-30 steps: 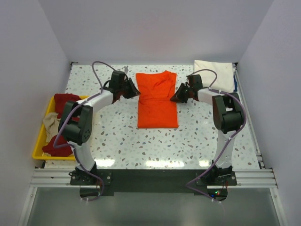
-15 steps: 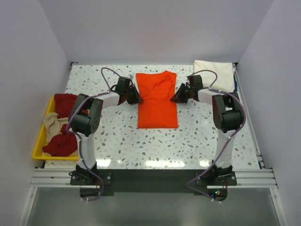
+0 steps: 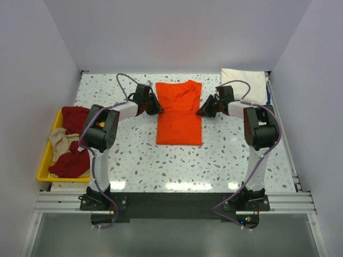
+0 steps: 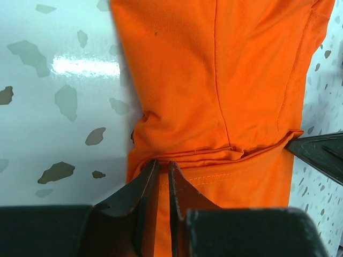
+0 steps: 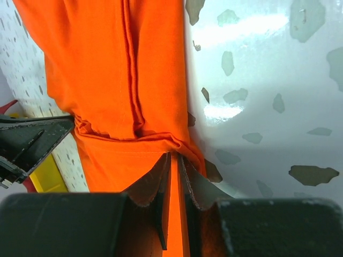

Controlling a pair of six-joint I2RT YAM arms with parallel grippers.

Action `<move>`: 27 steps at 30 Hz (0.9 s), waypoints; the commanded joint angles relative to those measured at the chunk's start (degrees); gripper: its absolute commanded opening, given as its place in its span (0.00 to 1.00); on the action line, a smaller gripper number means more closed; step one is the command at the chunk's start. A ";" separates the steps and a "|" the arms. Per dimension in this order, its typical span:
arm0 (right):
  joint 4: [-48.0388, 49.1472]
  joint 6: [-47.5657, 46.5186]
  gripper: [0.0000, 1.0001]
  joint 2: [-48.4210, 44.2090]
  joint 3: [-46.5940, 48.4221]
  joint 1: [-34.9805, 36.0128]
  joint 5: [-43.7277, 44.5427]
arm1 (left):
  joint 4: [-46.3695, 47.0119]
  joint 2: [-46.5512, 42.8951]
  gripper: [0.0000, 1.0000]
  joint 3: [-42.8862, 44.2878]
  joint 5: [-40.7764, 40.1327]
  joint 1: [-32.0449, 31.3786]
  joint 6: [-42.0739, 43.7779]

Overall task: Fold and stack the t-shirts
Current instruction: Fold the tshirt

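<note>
An orange t-shirt [image 3: 179, 112], folded into a long strip, lies flat in the middle of the table. My left gripper [image 3: 156, 107] sits at the strip's left edge, its jaws pinched on a fold of orange cloth [image 4: 214, 80]. At the right edge my right gripper [image 3: 201, 112] is shut on the cloth [image 5: 107, 69] in the same way. In the left wrist view the left gripper [image 4: 161, 165] bites the bunched hem. The right wrist view shows the right gripper [image 5: 174, 157] on its bunched hem. A folded cream-white t-shirt [image 3: 244, 83] lies at the back right corner.
A yellow tray [image 3: 45, 170] at the table's left edge holds crumpled dark red [image 3: 68, 163] and beige [image 3: 60, 140] t-shirts. White walls close the table on three sides. Both arm bases stand at the near edge.
My left gripper has slid right onto the orange shirt's left edge and closed on the cloth. The right gripper has kept its hold, shifting only slightly.
</note>
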 commanded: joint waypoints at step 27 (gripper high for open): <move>2.50 0.89 0.40 -34.38 -34.54 2.07 3.38 | -3.45 -34.66 0.60 -30.56 0.14 0.07 -1.92</move>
